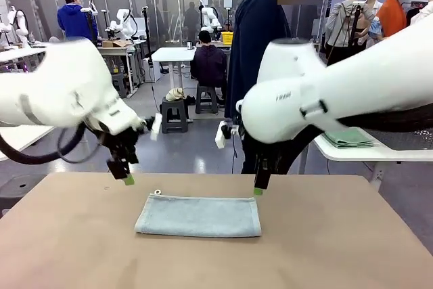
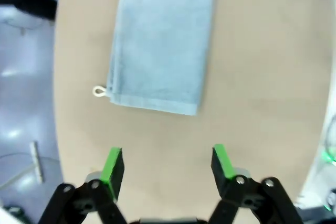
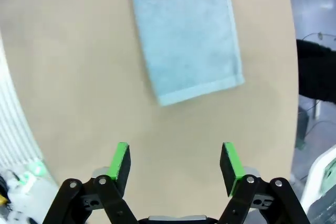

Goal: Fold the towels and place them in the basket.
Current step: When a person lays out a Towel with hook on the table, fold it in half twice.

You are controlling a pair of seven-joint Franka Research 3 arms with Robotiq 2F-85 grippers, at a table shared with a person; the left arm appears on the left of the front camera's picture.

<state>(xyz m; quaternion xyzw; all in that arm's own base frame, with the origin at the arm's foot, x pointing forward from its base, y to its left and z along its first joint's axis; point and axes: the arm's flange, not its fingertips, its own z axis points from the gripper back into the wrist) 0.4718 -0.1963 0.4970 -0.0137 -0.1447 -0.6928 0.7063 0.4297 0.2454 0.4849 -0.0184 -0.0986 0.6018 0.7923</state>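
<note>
Left gripper (image 2: pixel 168 163) and right gripper (image 3: pixel 177 161) hovering, jaws spread.
Both are hanging empty near the far corners of the folded blue-grey towel (image 1: pixel 198 216).

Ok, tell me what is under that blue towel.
The blue towel lies folded flat on the tan table, whose top shows on all sides of it. Its lower layers and the patch of table beneath are covered.
</note>
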